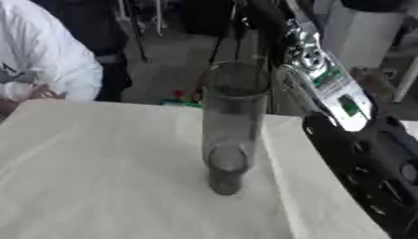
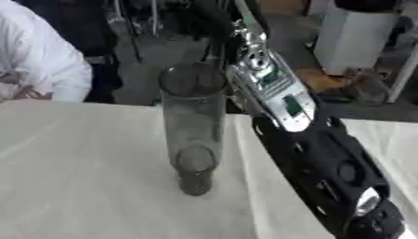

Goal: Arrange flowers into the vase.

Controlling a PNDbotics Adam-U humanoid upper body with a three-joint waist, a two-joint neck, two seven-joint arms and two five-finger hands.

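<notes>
vase [image 1: 232,126] upright on white cloth [image 1: 98,168], right arm [image 2: 318,154] just beside

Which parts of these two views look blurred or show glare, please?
Left eye view: the clear vase and white tablecloth are soft all over. Right eye view: glare on the right arm's silver casing; its black part near the camera is blurred.

— How is the light?
— Even and fairly bright; the white tablecloth [image 1: 98,177] looks pale and flat, with only a faint shadow at the foot of the glass vase [image 1: 231,126].
— Any glare?
— Yes, on the silver arm [image 2: 274,88] at about one o'clock.
— Sharpness?
— Soft throughout; the background at twelve o'clock is dark and smeared.
</notes>
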